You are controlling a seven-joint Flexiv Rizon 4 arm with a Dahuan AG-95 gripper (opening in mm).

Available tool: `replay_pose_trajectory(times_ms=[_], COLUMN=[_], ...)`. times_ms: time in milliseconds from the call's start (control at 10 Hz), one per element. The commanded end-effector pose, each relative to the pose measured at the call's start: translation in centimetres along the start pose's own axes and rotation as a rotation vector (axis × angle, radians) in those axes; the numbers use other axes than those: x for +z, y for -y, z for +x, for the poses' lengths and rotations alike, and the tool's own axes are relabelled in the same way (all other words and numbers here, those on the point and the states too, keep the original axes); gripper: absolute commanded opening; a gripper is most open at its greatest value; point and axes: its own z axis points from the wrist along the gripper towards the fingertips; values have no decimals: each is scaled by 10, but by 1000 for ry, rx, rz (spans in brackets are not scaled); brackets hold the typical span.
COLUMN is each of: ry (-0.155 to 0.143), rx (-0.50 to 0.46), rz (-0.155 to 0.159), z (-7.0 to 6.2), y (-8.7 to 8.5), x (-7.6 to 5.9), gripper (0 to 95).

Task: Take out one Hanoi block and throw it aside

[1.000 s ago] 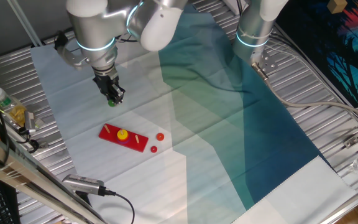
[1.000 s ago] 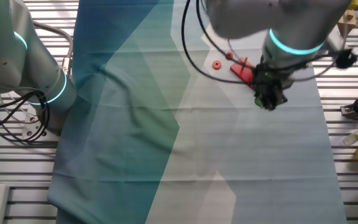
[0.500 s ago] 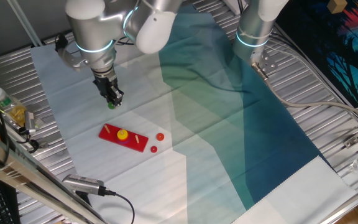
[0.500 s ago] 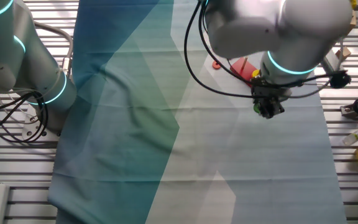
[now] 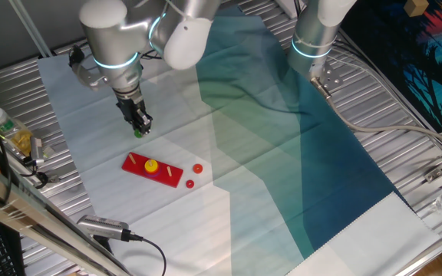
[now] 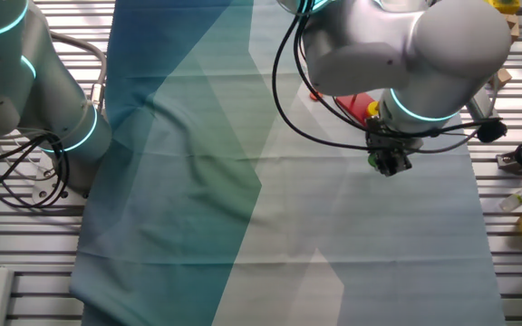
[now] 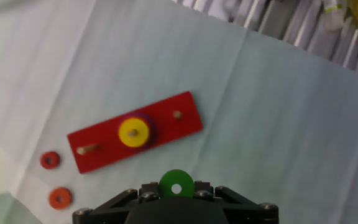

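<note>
The tiny green Hanoi block sits between my fingers in the hand view; it shows as a green speck at the fingertips in one fixed view. My gripper is shut on it, held above the pale cloth, behind the red peg board. The board carries the yellow disc on its middle peg. Two small red discs lie on the cloth beside the board. In the other fixed view my gripper hangs below the board.
A second arm stands at the back on the blue-green cloth. Bottles and clutter lie on the metal edge left of the cloth. A cable and handle lie at the front left.
My gripper has moved lower with the green block still in it. The board and the other discs have not moved.
</note>
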Motion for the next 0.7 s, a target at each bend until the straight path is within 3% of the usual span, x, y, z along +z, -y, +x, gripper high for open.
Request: replay_pose_trajectory(times_ms=[100,400,700], ry=[-1,-3,3], rx=[9,17,23], rz=[8,38,28], z=[0,-1,0], y=[-3,-7,-7], x=[2,8,12], gripper=[0,0,0])
